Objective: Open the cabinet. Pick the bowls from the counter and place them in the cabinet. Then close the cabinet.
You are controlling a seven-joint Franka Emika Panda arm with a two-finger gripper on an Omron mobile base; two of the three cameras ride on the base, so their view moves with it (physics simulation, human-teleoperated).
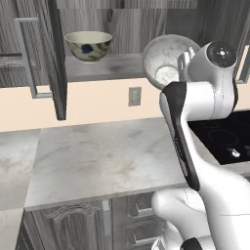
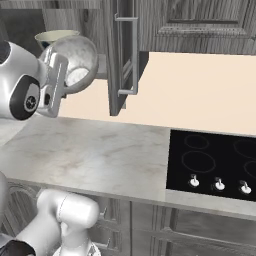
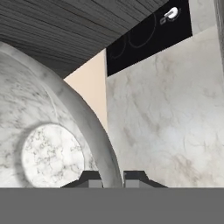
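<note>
— Up at the cabinet shelf, what's happening?
— Floral bowl sits inside; gripper clamps the marble bowl's rim just beside it, tilted. No writing visible.

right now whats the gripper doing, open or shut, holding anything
gripper: shut on the rim of the marble bowl, holding it tilted up at the open cabinet.
</note>
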